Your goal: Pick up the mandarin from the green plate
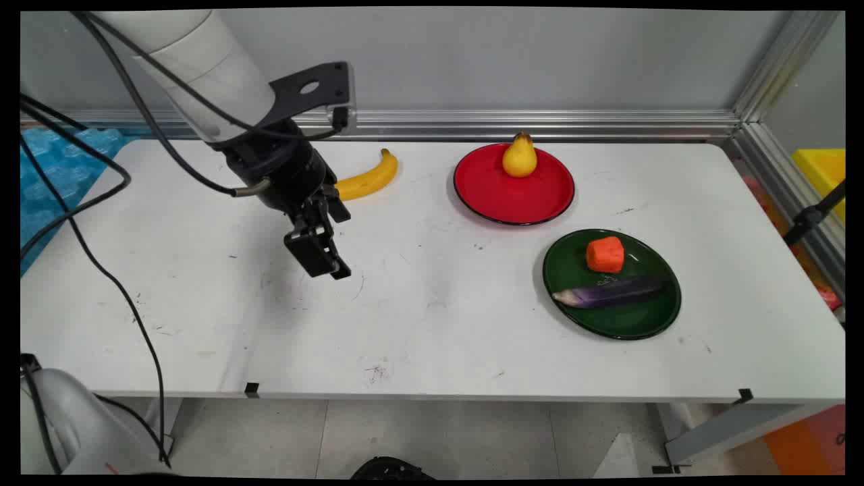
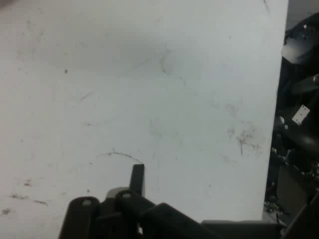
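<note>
My black gripper (image 1: 337,272) hangs just above the bare white table (image 1: 432,317), left of the middle, tilted toward the near right. Its fingers are open with nothing between them. In the hand view the gripper (image 2: 138,172) shows its open fingers over scuffed tabletop. The nearest thing is a yellow banana (image 1: 370,179), lying behind the hand and partly hidden by the wrist. A red plate (image 1: 486,196) at the back holds a yellow pear (image 1: 520,158). A dark green plate (image 1: 634,324) to the right carries an orange-red cube (image 1: 605,254) and a purple eggplant (image 1: 607,292).
Blue bubble wrap (image 1: 61,162) lies past the table's left end. An aluminium rail (image 1: 540,125) runs along the back, and a yellow bin (image 1: 823,172) sits beyond the right end. Black cables (image 1: 135,317) hang over the left side. The table's near edge (image 2: 279,124) shows in the hand view.
</note>
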`<control>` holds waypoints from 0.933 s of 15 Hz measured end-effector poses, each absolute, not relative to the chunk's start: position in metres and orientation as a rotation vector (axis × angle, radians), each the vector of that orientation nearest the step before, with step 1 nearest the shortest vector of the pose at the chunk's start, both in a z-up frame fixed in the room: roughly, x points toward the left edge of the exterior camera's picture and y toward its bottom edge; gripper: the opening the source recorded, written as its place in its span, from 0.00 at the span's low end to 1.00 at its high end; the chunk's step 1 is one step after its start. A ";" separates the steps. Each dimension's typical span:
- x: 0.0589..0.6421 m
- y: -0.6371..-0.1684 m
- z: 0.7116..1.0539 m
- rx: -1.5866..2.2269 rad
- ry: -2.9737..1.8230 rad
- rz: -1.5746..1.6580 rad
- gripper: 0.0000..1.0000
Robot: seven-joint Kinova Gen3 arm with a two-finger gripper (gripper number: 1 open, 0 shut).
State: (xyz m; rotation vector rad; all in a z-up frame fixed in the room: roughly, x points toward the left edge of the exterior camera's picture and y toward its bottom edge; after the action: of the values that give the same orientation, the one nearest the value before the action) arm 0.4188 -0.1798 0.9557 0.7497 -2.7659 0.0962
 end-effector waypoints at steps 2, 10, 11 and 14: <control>0.414 -0.183 0.960 0.785 -2.751 0.112 1.00; 0.381 -0.203 0.966 0.924 -2.666 0.192 1.00; 0.375 -0.206 0.965 0.931 -2.654 0.196 1.00; 0.353 -0.220 0.958 0.938 -2.616 0.208 1.00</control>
State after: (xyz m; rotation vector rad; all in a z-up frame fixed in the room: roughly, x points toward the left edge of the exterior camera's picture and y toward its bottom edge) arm 0.3533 -0.2203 0.9576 0.9375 -2.6162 0.2078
